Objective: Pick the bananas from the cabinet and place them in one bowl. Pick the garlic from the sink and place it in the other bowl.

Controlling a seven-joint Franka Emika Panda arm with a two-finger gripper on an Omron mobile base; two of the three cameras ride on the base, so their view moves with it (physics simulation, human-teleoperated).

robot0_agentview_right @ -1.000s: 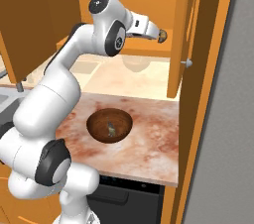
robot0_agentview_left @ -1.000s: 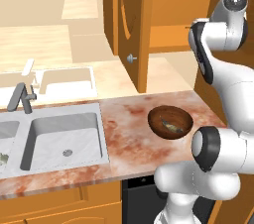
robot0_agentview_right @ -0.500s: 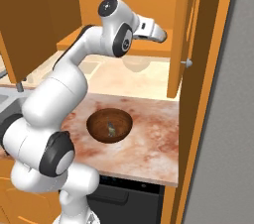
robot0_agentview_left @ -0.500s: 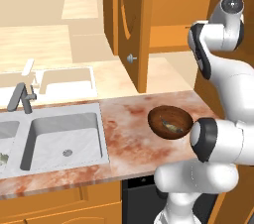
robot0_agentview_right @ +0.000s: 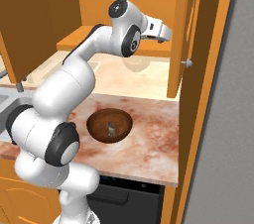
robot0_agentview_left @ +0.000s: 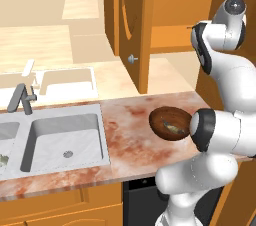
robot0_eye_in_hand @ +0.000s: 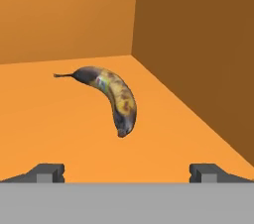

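I use the cabinet as my landmark. It hangs above the bench, and its door stands open. My arm reaches up into it, and since a second ago the hand has pushed further in over the shelf. In the right base view the hand has slid toward the open door, and I can see less of it now.

Below the cabinet and off to its left, the sink is set into the bench. It has not moved. A small pale lump sits at the far left edge of the sink in the left base view, but I cannot tell if it is the garlic.

Right under the cabinet, a brown bowl sits on the bench. Something small lies in it, and I cannot tell what it is. The bowl is where it was before.

Inside the cabinet, the bananas lie on the shelf near the back corner. They look dark brown with yellow patches. The stem points away from the side wall.

The gripper is just in front of the bananas and not touching them. My jaws are spread as wide as they go, one tip on each side, and they have hold of nothing.
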